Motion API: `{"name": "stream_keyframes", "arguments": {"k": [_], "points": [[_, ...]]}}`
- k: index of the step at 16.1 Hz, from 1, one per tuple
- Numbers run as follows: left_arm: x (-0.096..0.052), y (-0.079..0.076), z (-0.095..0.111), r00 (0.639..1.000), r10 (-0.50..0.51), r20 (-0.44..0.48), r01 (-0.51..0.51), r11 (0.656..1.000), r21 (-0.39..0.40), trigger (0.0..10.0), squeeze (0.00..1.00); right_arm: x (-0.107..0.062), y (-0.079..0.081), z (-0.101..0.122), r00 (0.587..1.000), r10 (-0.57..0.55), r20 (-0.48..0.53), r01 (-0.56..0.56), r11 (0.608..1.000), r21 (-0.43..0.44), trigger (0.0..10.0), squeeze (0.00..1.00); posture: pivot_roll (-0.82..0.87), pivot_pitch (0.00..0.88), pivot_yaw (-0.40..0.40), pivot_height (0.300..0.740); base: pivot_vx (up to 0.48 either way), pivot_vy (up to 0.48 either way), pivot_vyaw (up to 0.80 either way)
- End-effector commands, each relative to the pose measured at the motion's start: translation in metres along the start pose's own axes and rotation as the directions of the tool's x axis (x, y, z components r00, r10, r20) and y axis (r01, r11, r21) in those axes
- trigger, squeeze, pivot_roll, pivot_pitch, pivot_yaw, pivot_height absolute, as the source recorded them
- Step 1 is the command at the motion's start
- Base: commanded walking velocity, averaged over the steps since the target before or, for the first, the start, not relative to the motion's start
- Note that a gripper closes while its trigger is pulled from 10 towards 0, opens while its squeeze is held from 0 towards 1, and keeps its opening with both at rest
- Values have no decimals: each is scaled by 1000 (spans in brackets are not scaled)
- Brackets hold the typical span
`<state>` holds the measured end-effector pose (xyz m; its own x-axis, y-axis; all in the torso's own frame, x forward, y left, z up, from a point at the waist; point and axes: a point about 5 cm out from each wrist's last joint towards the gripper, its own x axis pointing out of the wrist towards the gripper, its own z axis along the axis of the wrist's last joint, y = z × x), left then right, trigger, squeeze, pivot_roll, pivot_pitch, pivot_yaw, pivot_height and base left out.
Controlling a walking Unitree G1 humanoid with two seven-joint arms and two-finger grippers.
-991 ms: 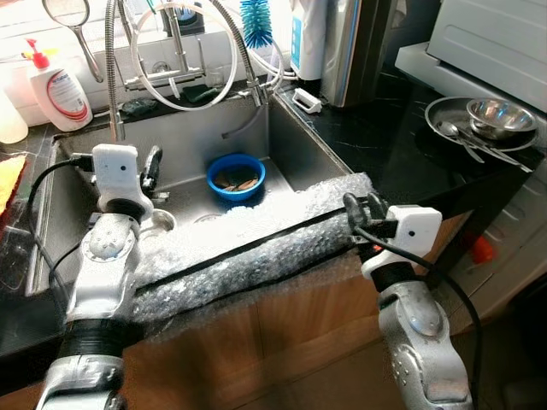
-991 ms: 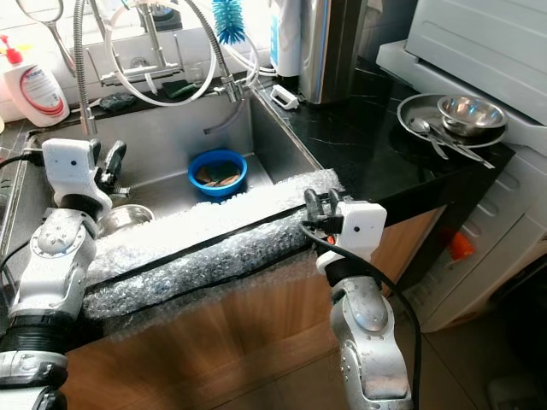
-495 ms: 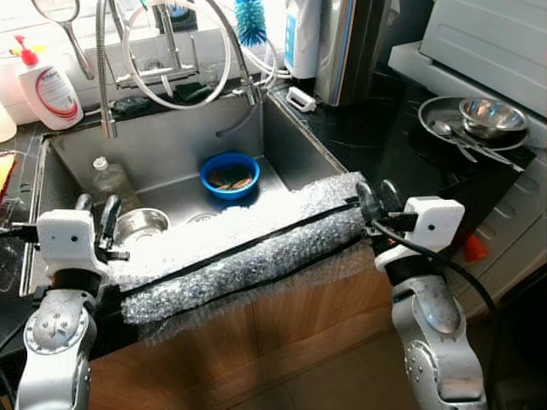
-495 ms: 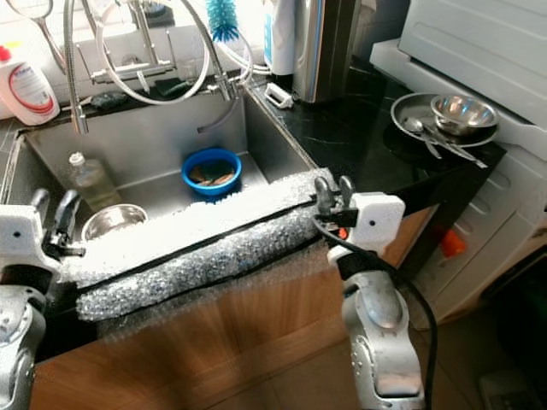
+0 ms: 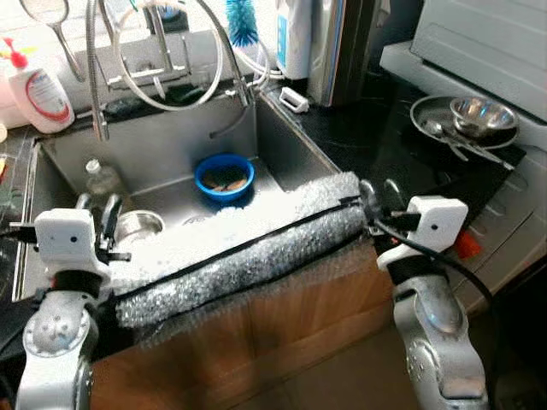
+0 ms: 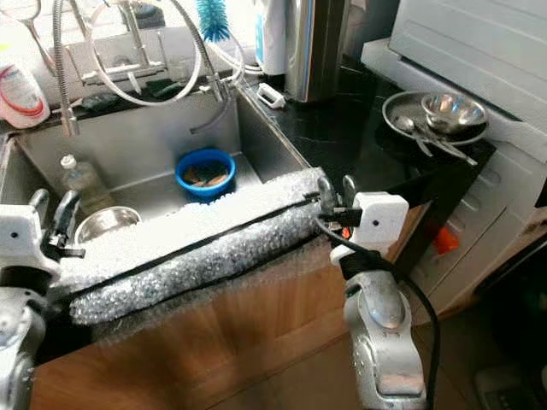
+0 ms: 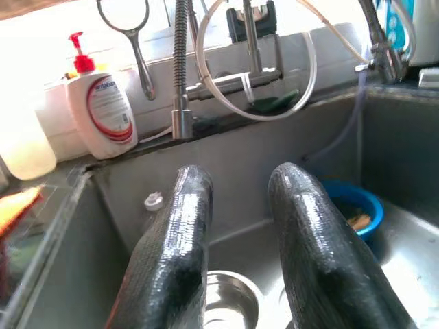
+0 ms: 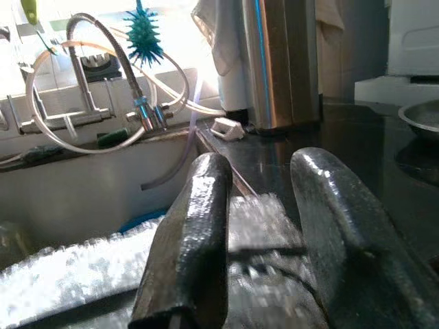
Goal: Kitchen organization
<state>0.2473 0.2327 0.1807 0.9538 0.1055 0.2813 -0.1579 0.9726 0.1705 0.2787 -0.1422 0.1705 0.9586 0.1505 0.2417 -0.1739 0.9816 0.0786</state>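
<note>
stainless sink [image 5: 282,149], front edge padded with bubble wrap [image 5: 239,248]. contents: blue bowl [image 5: 224,177] with scraps, steel bowl [image 5: 137,227], clear bottle [image 5: 102,177].

left gripper [image 5: 96,213]: fingers parted, empty, above the padding's left end.

right gripper [image 5: 378,193]: fingers parted, empty, at the padding's right end.

handling advice: likely step is collecting sink items; reach over the padding, lower a gripper onto the blue bowl's rim before closing.

change: from a second ago, left gripper has drawn back from the basin to the sink's front edge; right gripper barely shifted.
</note>
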Motion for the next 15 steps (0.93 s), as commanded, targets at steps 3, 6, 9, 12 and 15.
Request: {"name": "stream_keyframes", "arguments": {"k": [3,6,9,12,15], "points": [[8,-15,0,1000,-9,11,10,999,-40,10000,0,8,5,2,999,39,13,-38,999,-11,10000,0,-40,0,10,740,0,0,0],[15,-22,0,1000,-18,20,19,998,-54,10000,0,9,6,2,999,37,18,-37,999,-27,10000,0,-52,0,11,740,0,0,521],[18,-28,0,999,-27,27,29,998,-63,10000,0,12,6,1,999,39,18,-39,999,-35,10000,0,-46,0,-2,740,0,0,800],[19,-27,-1,999,-20,28,21,998,-62,10000,0,14,6,2,999,41,20,-41,999,-32,10000,0,-53,0,-17,740,0,0,800],[21,-27,-3,1000,-7,30,9,998,-67,10000,0,16,4,3,999,34,21,-33,999,-25,10000,0,-62,0,-20,740,0,0,190]]}}
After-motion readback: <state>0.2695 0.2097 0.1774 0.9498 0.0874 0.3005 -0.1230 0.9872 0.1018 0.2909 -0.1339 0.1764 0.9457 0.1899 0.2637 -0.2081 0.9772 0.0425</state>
